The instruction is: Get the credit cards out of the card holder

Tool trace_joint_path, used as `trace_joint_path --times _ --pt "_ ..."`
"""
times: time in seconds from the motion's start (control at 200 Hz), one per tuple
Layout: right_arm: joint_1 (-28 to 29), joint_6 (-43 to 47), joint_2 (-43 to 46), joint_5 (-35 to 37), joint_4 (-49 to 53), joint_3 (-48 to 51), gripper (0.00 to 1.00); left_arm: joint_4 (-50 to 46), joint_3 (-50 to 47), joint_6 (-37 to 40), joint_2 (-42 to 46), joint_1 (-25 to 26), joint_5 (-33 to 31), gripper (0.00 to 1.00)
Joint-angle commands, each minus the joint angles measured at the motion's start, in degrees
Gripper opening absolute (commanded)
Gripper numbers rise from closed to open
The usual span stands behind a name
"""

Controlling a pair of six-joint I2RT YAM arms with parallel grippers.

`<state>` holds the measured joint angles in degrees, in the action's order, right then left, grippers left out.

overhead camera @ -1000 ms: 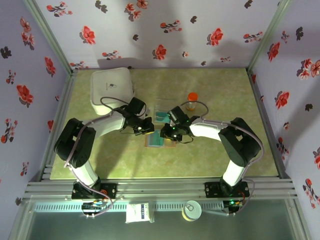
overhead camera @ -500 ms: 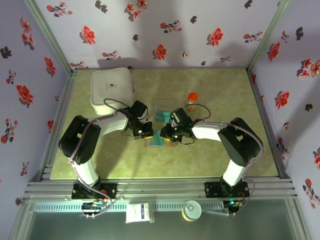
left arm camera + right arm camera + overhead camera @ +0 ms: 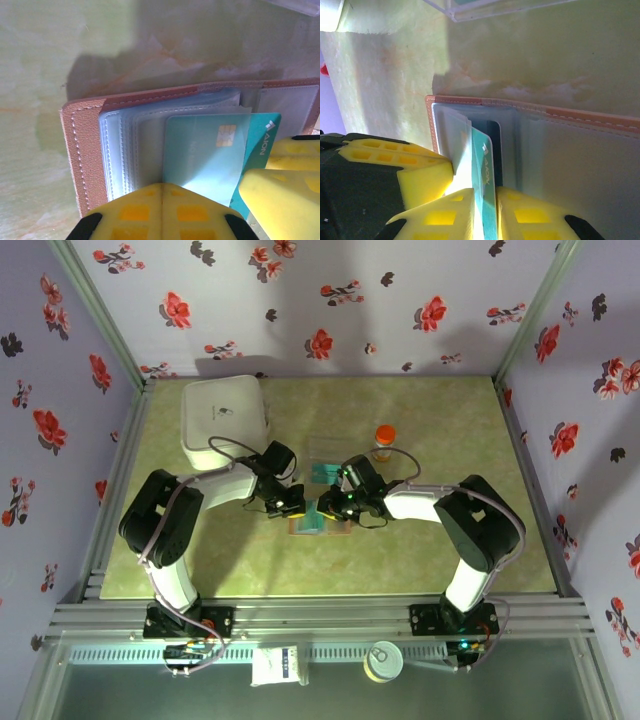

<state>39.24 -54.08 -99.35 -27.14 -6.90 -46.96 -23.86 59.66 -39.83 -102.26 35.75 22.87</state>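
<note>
The card holder (image 3: 318,522) lies open on the table, its brown stitched rim (image 3: 82,155) around clear plastic pockets. One teal credit card (image 3: 205,155) sits in a pocket, its printed end (image 3: 262,140) sticking out. My left gripper (image 3: 162,192) is shut, its joined tips pressing on the pockets beside that card. The right gripper (image 3: 490,200) has the card's protruding end (image 3: 487,165) between its two fingers, still part open. From above, both grippers meet over the holder, left gripper (image 3: 290,505) and right gripper (image 3: 325,508). Another teal card (image 3: 322,474) lies on the table behind them.
A white square box (image 3: 225,420) stands at the back left. An orange-capped bottle (image 3: 384,440) stands behind the right arm. A clear plastic box (image 3: 325,452) lies behind the holder, its edge (image 3: 485,7) close to the right gripper.
The right gripper's fingers have closed in on the teal card's end. The left gripper moved down and settled on the holder, staying shut.
</note>
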Motion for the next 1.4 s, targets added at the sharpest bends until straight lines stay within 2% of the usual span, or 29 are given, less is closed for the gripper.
trace_joint_path --times 0.0,0.31,0.575,0.825,0.97,1.145,1.395 --pt "-0.48 -0.52 -0.74 -1.42 -2.06 0.73 0.17 -2.45 0.90 1.59 -1.36 0.38 -1.69 0.01" --pt "-1.16 1.13 1.83 0.64 1.40 1.65 0.12 -2.87 0.95 1.59 -1.10 0.38 -2.05 0.01" --pt "-1.62 4.68 6.02 3.92 9.74 1.18 0.11 -3.18 0.90 1.32 -0.23 0.38 -2.57 0.01" --pt "-1.62 8.01 8.65 5.46 14.76 -1.63 0.08 -2.55 1.57 0.41 0.98 0.31 -2.05 0.05" --pt "-1.63 11.72 10.32 7.23 20.89 -5.46 0.07 -1.92 2.21 -0.05 2.34 0.28 -0.67 0.09" --pt "-1.63 20.77 11.70 10.15 27.78 -10.32 0.08 -1.08 1.58 -0.64 4.83 -0.30 -1.29 0.13" --pt "-1.19 41.19 10.83 13.99 37.89 -19.08 0.06 -0.56 -1.16 -0.69 7.66 -2.17 -2.31 0.14"
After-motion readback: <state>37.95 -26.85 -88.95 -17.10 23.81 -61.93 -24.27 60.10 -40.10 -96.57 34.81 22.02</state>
